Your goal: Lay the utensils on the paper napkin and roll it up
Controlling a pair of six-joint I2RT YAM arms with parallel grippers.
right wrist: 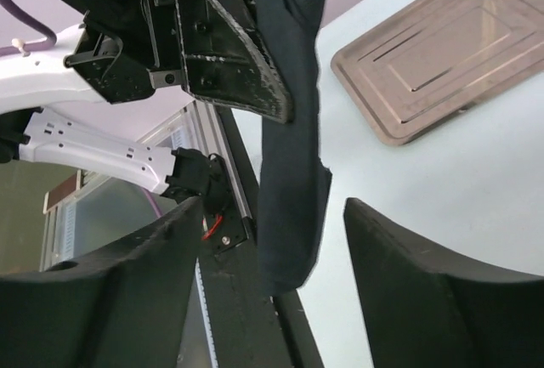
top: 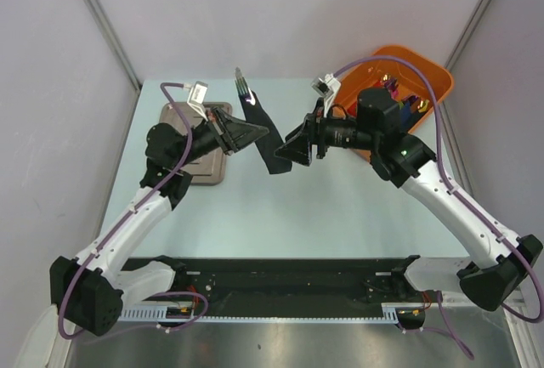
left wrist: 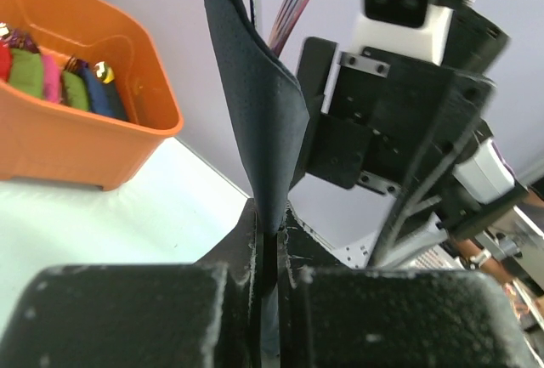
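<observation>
You have the paper napkin off the flat and folded into a long, narrow black strip, held over the far middle of the counter, between the two arms. The utensils sit inside the fold, and only their slim iridescent ends show, poking out of the strip's far end. Your left pincer is clamped on the napkin: its wrist view shows both fingers pressed tight against the black paper, which rises out of the grip as a creased sheet. Your right pincer stands wide; in its own view the strip hangs between the spread fingers, apart from both. The strip's near end hangs clear of the counter. The steel tray lies on the left side, partly under your left arm. The orange bin sits at the far right corner behind your right arm, with coloured napkin rolls lined up inside it.
</observation>
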